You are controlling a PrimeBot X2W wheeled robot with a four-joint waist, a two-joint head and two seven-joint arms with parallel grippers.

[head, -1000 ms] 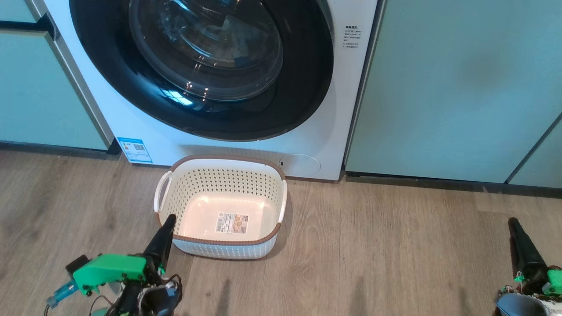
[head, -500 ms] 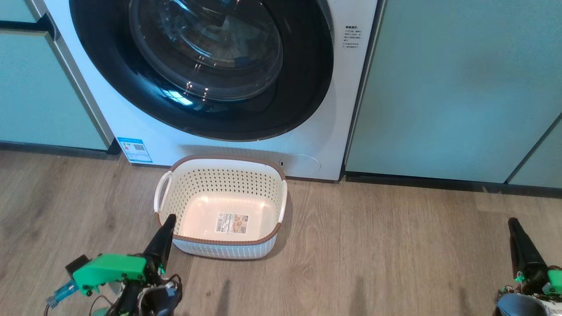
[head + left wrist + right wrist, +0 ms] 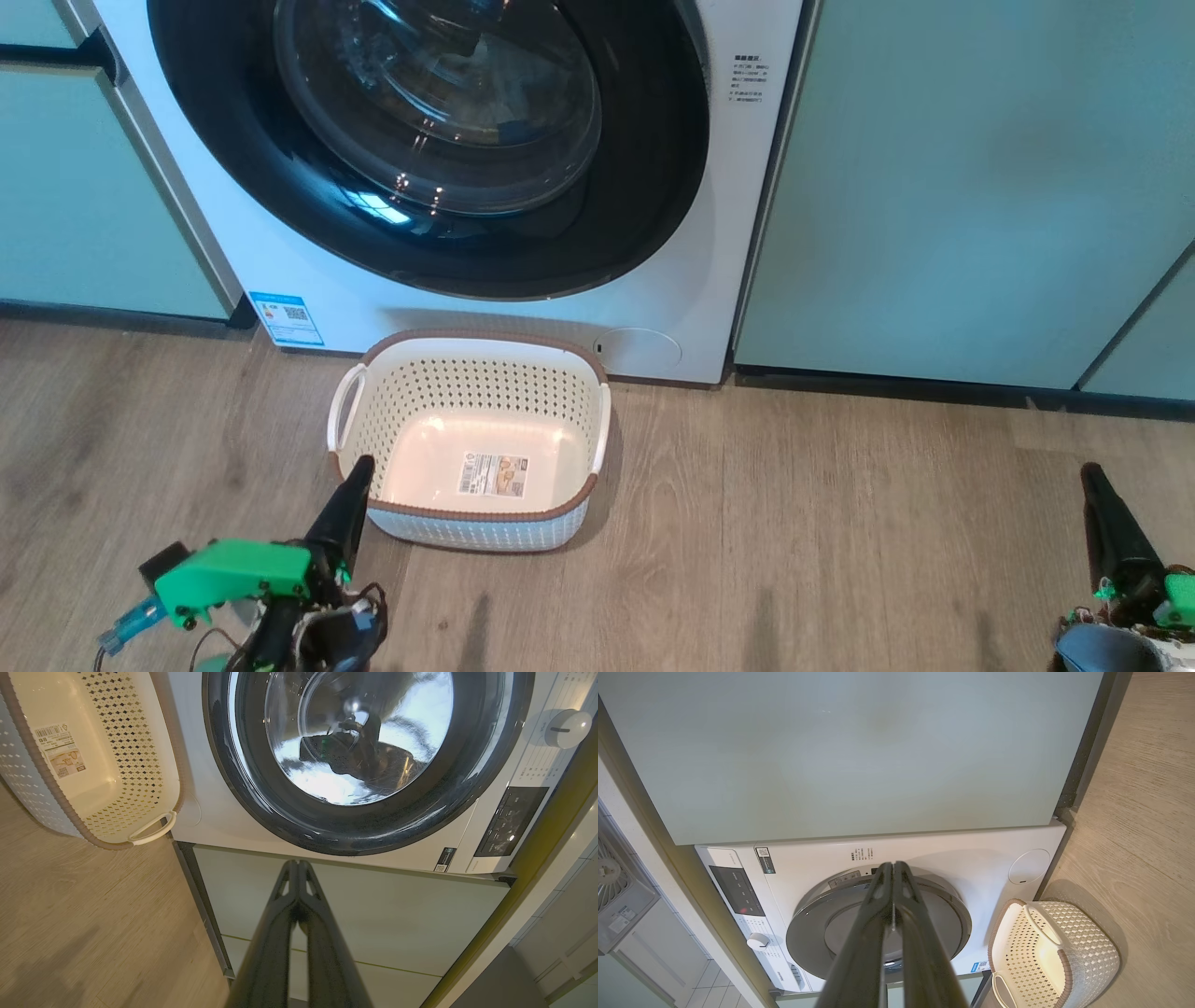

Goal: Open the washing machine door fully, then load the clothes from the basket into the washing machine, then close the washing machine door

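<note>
Head view: the washing machine [image 3: 672, 308] stands between pale green cabinet panels [image 3: 934, 187], and the washing machine door [image 3: 653, 187] stands slightly ajar. What lies behind the glass is too dark to tell. The basket [image 3: 485, 338] stands on the wood floor [image 3: 794, 523] just in front of the machine, below the door, with the label [image 3: 493, 474] showing on its floor. A blue sticker [image 3: 286, 319] is low on the machine's left and a round flap [image 3: 639, 352] low on its right. The left gripper [image 3: 358, 474] hangs at the basket's near left corner; contact unclear. The right gripper [image 3: 1094, 481] is well apart, far right, over the floor. Left wrist view: its two fingers [image 3: 275, 942] are pressed together at the tips and hold nothing, aimed at a cabinet panel beside the door, with a control knob [image 3: 563, 728] at the edge. Right wrist view: its fingers [image 3: 864, 947] are also pressed together with nothing between them, in line with the door, the basket off to one side.
</note>
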